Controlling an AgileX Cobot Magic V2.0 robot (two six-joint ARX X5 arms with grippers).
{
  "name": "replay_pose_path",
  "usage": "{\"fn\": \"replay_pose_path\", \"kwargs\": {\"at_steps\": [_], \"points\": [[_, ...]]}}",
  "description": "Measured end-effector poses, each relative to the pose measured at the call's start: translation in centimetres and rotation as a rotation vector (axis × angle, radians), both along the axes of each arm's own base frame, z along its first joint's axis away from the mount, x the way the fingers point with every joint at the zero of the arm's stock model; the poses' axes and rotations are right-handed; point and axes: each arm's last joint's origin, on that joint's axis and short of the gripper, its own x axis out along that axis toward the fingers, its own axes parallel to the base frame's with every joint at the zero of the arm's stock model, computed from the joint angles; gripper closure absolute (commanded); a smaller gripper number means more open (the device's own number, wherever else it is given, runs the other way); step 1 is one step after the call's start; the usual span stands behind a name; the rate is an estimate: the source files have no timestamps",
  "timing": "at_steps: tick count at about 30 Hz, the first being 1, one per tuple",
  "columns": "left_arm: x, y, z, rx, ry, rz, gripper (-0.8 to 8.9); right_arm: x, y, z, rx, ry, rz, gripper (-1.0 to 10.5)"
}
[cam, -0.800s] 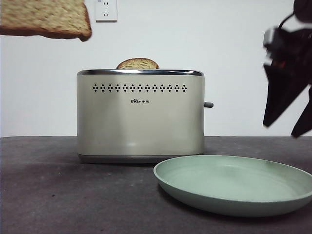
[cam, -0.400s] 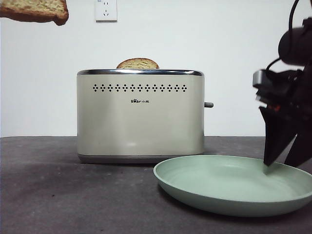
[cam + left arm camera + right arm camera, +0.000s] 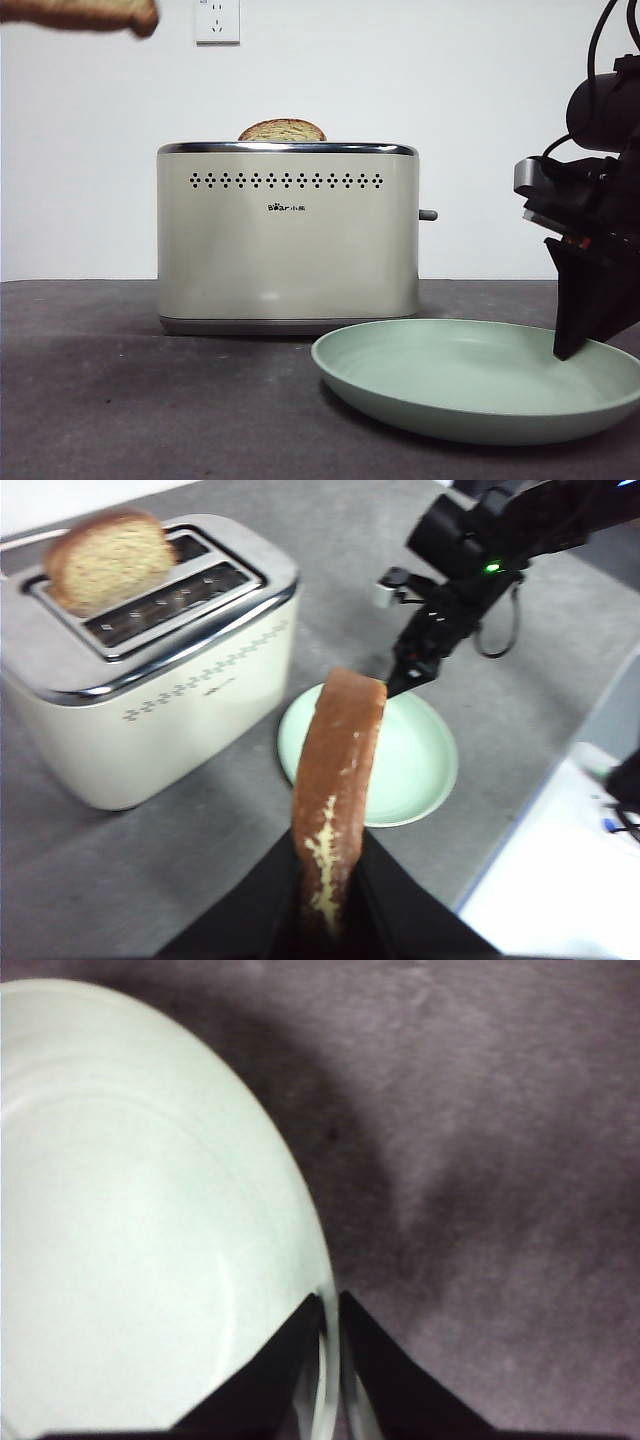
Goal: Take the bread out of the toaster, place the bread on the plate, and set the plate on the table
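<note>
The desk (image 3: 120,400) was dark grey-brown and rough. The cream toaster (image 3: 288,235) sat on it, with the mint-green plate (image 3: 470,385) just in front.

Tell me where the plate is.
The plate lies on the table before the toaster, low right in the front view, its rim pinched by the right gripper.

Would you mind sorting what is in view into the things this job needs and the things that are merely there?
Job:
- the bread, held by the left gripper
- the toaster
- the plate, its rim pinched by the right gripper
- the table

Merely there:
- the second slice, sitting in the toaster
- the wall socket
</note>
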Motion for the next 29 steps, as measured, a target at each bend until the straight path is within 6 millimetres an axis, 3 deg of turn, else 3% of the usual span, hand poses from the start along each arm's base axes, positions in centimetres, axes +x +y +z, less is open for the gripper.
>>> {"fn": "replay_pose_path", "kwargs": {"at_steps": [5,8,17,20,24,29], "points": [[0.7,-0.5,-0.1,-0.045,0.048,-0.048,8.10,-0.2,0.2,0.5,0.089,0.004,0.031,9.4],[1.8,-1.0,-0.2,-0.083,0.093,-0.113,8.10,-0.9,0.9,2.2,0.117,-0.052,0.063,9.4],[7.3,-3.7,-1.9,-0.151,0.269,-0.260,8.10,-4.1,4.3,6.7,0.196,-0.192,0.194,9.4],[9.6,-5.0,-3.2,-0.147,0.330,-0.293,8.10,-4.8,5.1,7.5,0.220,-0.222,0.213,9.4],[13.5,-8.4,-6.6,-0.121,0.455,-0.365,8.10,-5.6,6.1,8.2,0.253,-0.239,0.230,9.4],[16.2,-11.4,-10.5,-0.076,0.572,-0.399,8.04,-5.7,6.2,8.2,0.255,-0.232,0.230,9.4]]}}
